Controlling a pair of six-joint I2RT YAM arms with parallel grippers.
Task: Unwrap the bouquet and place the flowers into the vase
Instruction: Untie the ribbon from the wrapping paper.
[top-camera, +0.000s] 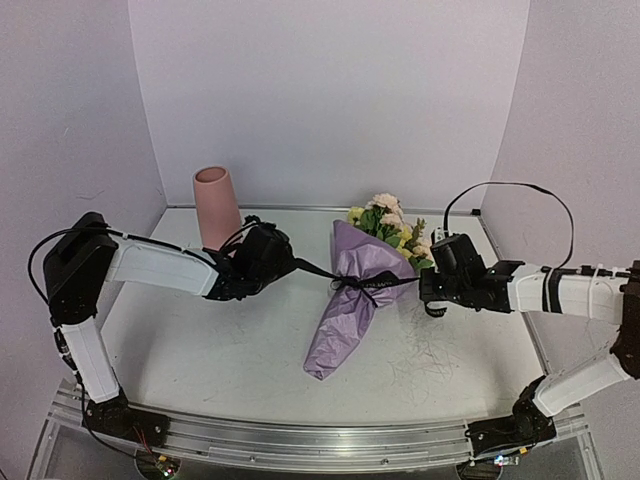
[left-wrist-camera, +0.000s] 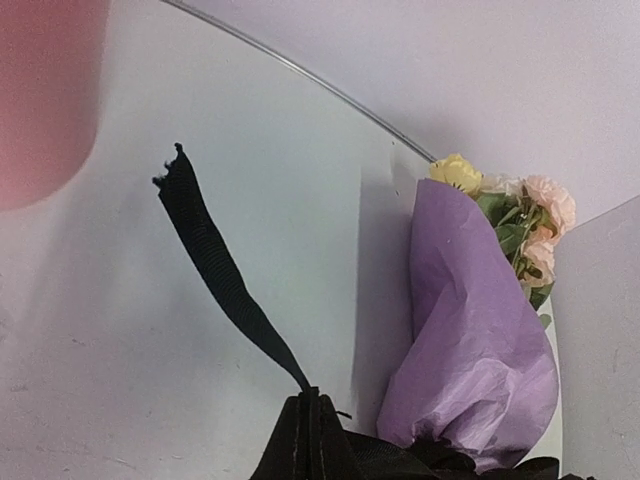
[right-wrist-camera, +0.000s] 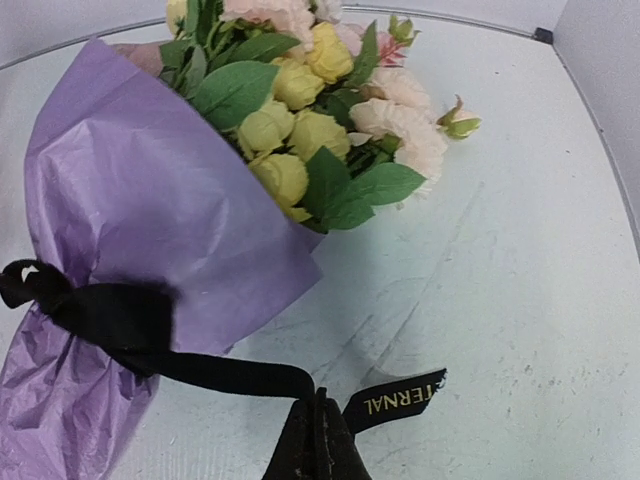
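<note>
Both arms reach in over the bench (top-camera: 220, 340), and the bouquet (top-camera: 360, 290) lies on its side between them. Its flowers (top-camera: 390, 222) point toward the back wall, and the tip of the lilac paper cone (top-camera: 345, 320) points at the near edge. The left gripper (top-camera: 285, 262) is pressed together on one end of the black ribbon (top-camera: 315, 270). The right gripper (top-camera: 425, 285) pinches the other end (gold lettering shows on that tail). The ribbon runs in a line from each to the knot at the cone's waist. The pink vase (top-camera: 216, 205) stands upright at the back left, behind the left arm, well apart from the bouquet.
</note>
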